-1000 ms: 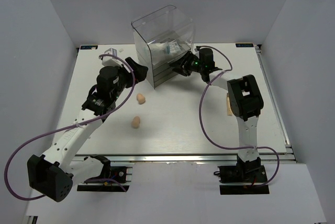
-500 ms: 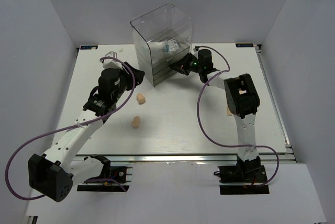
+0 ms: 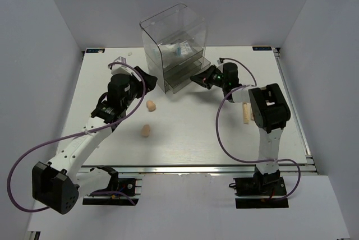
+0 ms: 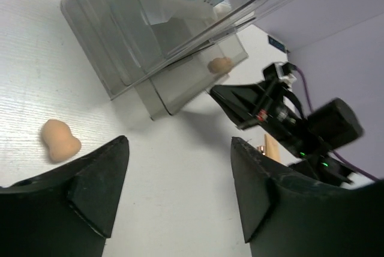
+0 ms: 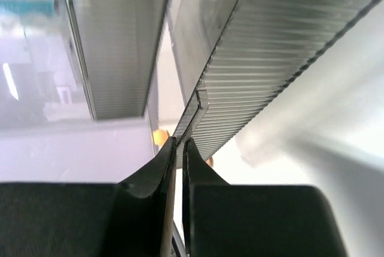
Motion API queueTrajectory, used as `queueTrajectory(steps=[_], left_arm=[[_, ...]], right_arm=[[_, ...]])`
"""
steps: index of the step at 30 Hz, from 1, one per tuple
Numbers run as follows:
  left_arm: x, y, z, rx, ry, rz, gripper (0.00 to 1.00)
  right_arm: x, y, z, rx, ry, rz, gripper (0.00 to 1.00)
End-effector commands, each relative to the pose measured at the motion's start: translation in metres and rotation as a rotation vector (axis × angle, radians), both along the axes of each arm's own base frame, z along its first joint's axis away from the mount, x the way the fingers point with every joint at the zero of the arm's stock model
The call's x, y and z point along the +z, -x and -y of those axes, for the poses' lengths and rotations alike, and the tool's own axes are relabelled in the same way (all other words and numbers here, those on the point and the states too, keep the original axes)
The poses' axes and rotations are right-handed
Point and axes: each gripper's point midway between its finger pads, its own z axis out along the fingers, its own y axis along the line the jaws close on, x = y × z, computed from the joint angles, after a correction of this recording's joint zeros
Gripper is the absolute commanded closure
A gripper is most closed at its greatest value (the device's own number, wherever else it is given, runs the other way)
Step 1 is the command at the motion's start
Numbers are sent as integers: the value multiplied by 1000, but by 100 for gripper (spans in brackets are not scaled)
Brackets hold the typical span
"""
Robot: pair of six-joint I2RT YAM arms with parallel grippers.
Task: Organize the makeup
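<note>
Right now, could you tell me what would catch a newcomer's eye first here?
The tall clear box at the back of the table, its bottom drawer slid out and pinched at the front edge by the right gripper. Next, two peach sponges lying loose on the table near the open left gripper.

Glossy clear plastic drawer box (image 3: 174,38) — matt peach sponges (image 3: 150,105) on a finely grained matt white table (image 3: 190,133).

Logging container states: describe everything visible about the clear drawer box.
The clear drawer box is tall, transparent plastic, standing upright at the far middle of the table. Sachets with blue print lie in its top compartment. Its bottom drawer is slid partway out; the right gripper pinches its front edge.
</note>
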Motion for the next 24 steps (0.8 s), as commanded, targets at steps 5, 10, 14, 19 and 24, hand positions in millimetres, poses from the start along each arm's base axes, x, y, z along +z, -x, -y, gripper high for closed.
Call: queueTrajectory(steps=[5,10,14,19,24], left_arm=[[-37,0,-5,13,-78,-91,16],[-61,5,-5,0,-113,-148,15],[-73,10,-11,1,-152,-177,15],[-81,15,-17,8,-184,-196,17],[-92,19,-23,26,-209,-229,23]], right_arm=[[8,40,27,25,75,81,94],[3,53,35,31,94,67,68],[12,56,31,99,112,114,36],[14,76,35,209,194,168,26],[12,103,44,337,321,204,23]])
